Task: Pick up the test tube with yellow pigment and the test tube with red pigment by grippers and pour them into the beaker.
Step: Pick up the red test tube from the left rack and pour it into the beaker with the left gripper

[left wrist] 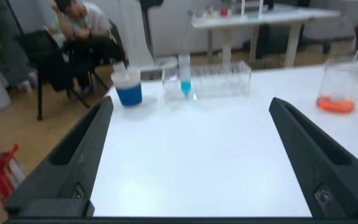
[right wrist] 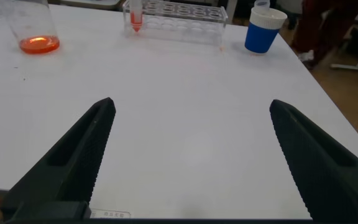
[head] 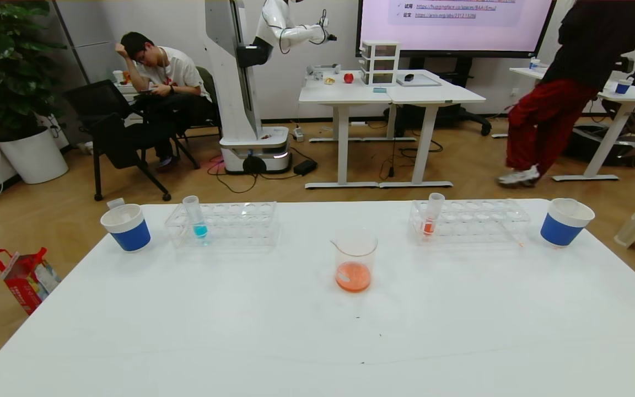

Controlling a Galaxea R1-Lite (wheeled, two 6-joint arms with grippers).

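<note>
The beaker [head: 354, 259] stands at the table's middle with orange-red liquid [head: 353, 277] in its bottom. The test tube with red pigment [head: 429, 219] stands upright at the left end of the right clear rack [head: 474, 220]. No test tube with yellow pigment is in view. My left gripper [left wrist: 191, 102] is open over bare table on the near left side, with the beaker [left wrist: 340, 84] off to one side. My right gripper [right wrist: 192, 103] is open over bare table on the near right side, well short of the red tube [right wrist: 135, 17] and beaker [right wrist: 33, 28]. Neither gripper shows in the head view.
A left clear rack [head: 229, 223] holds a tube of cyan liquid [head: 197, 220]. Blue-and-white paper cups stand at the far left [head: 126, 227] and far right [head: 564, 221] of the table. People, another robot and desks are beyond the table's far edge.
</note>
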